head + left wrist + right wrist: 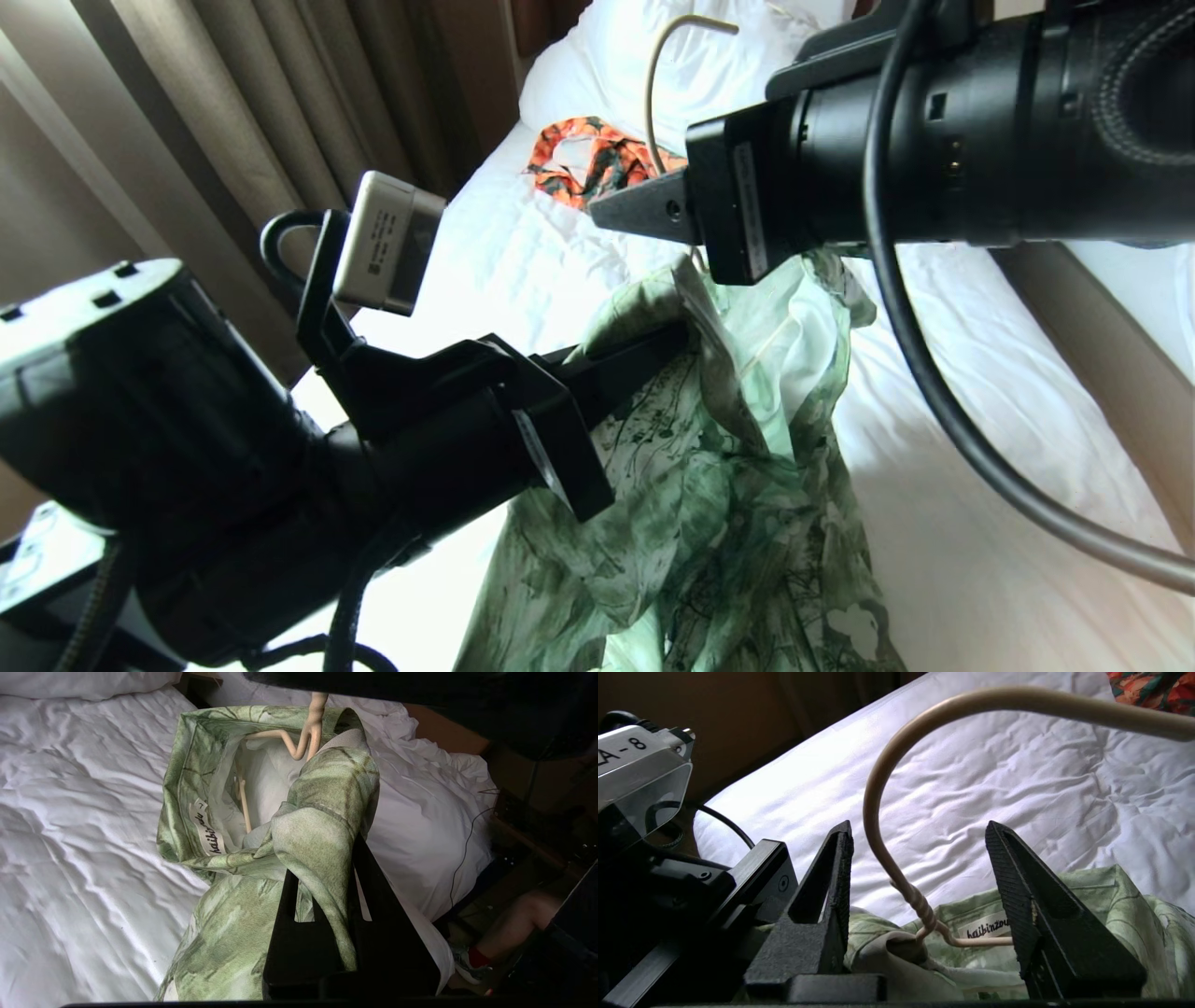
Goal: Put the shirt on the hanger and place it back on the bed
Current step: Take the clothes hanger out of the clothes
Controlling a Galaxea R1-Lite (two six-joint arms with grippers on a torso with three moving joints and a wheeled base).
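Holding: the left gripper [322,891] is clamping a bunched fold of the shirt [709,485] near its collar, jaws together on the cloth, keeping the garment lifted above the bed [523,261].
Closing: the right gripper [920,877] is moving with its jaws still apart but closing and holding nothing, the hanger [896,868] neck passing between the two fingers [1017,896] without clear contact.
Hanger: its twisted neck is rising out of the collar opening toward 12 o'clock in the head view, hook curving over the sheet; one cream arm is lying inside the shirt beside the neck label.
Shirt: it is hanging from the left gripper at the middle of the head view, trailing toward 6 o'clock.
Other garment: an orange floral piece [588,159] is lying on the sheet at 12 o'clock, well apart.
Doing it well: the right jaws are probably best closed on the neck below the hook before the left lets go, so the shoulders are settling evenly on both wire arms.
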